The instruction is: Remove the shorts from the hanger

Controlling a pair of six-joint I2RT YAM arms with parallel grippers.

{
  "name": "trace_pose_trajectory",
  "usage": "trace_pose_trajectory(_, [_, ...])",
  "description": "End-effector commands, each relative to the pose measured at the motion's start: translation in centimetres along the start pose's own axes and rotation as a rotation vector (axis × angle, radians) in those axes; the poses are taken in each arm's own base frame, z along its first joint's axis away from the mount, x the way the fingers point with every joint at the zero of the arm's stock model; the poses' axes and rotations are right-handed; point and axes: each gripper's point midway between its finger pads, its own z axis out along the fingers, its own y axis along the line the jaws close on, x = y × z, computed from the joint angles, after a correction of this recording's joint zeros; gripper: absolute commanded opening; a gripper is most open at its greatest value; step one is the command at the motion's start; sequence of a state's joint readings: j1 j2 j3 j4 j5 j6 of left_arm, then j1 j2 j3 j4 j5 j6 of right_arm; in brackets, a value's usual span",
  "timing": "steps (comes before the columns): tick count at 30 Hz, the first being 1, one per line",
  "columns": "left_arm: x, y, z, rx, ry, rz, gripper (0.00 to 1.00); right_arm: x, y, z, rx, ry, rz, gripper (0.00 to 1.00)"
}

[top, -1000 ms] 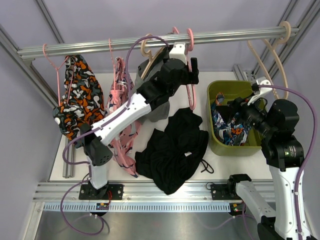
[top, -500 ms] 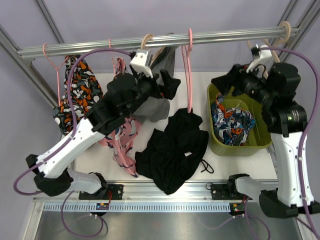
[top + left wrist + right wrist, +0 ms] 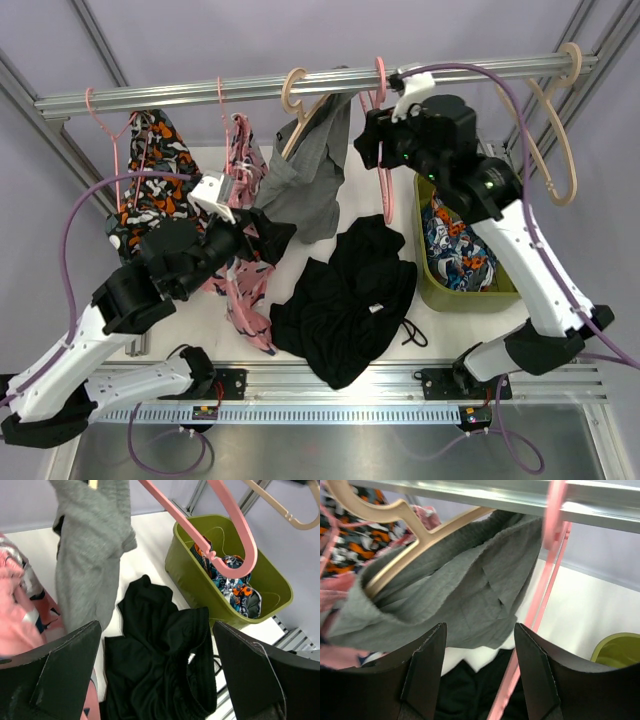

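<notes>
The grey shorts [image 3: 305,180] hang from a beige hanger [image 3: 298,95] on the rail [image 3: 180,95] at upper centre, with the long axis dropping toward the lower left. The right arm's fingers [image 3: 427,670], spread and empty, sit just right of the shorts' upper edge, nearest the hanger. The left arm's fingers [image 3: 65,675], also spread and empty, are near the hem. Black shorts [image 3: 345,300] lie on the bench. No writing is legible.

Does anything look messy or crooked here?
Yes. The black shorts lie crumpled in a heap on the table, off any hanger. The grey shorts hang bunched and crooked over one arm of the beige hanger, not draped evenly.
</notes>
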State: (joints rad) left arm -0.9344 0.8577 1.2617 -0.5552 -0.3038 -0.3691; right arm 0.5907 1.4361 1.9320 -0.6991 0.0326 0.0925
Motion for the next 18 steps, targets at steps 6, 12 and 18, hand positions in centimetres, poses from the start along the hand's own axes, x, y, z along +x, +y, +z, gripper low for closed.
trace_pose_trajectory(6, [1.3, 2.1, -2.6, -0.059, -0.01, -0.077, 0.99, -2.3, -4.8, 2.2, 0.338, -0.106, -0.171, 0.63])
trace_pose_trajectory(12, [2.2, 2.7, -3.2, -0.067, -0.017, -0.113, 0.99, -1.9, -4.8, 2.6, 0.338, -0.092, -0.205, 0.63])
trace_pose_trajectory(18, [2.6, 2.2, -3.1, -0.038, -0.01, -0.114, 0.99, 0.2, -4.4, 4.5, 0.309, -0.043, -0.178, 0.62])
